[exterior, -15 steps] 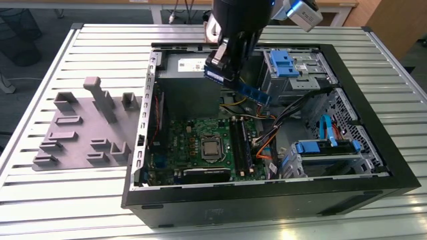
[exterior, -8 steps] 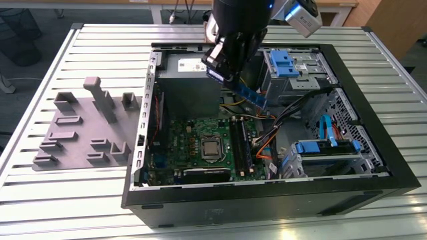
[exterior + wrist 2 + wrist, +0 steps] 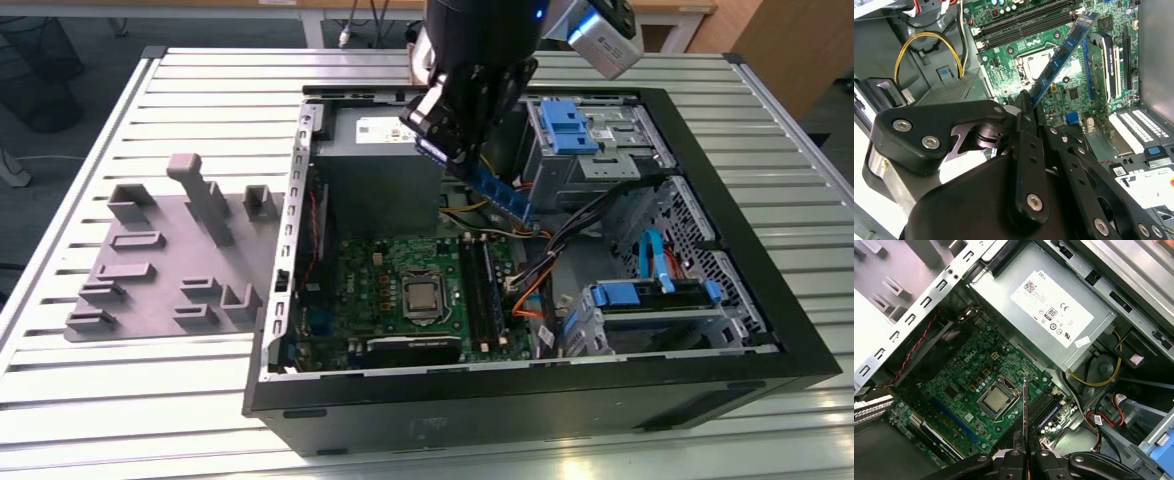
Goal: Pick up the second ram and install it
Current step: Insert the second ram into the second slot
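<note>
The arm descends from the exterior view's top. The gripper [image 3: 470, 160] points downward, its jaws clamped on the second ram [image 3: 1061, 54].

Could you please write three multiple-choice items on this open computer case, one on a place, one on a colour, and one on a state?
1. Where is the second ram?
A. flat on the grey moulded tray
B. held above the motherboard
C. seated in a slot

2. What colour are the drive-bay clips?
A. blue
B. red
C. yellow

3. How are the gripper fingers?
A. wide open, holding nothing
B. shut on the stick
C. shut on a cable

Key: 1 B, the second wrist view shows it tilted over the motherboard; 2 A, blue plastic in the exterior view; 3 B, in the first wrist view the thin board rises from between them.
</note>
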